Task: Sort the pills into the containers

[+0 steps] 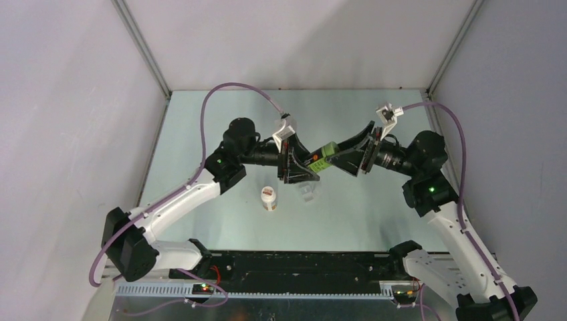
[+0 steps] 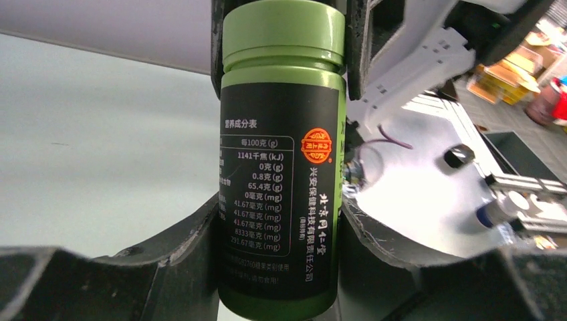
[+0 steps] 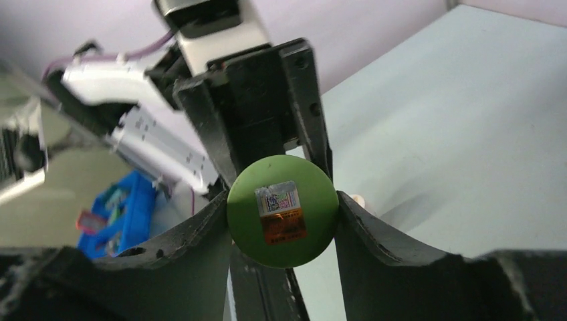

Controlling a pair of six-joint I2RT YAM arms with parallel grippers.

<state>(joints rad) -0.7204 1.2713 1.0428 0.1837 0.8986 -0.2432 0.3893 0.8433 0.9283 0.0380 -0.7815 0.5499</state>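
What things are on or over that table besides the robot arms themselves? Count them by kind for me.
green bottle: 1
small white bottle: 1
translucent pill box: 1
Total: 3

Top camera looks down from behind; the 2 wrist cameras closely share the green bottle [image 2: 281, 167].
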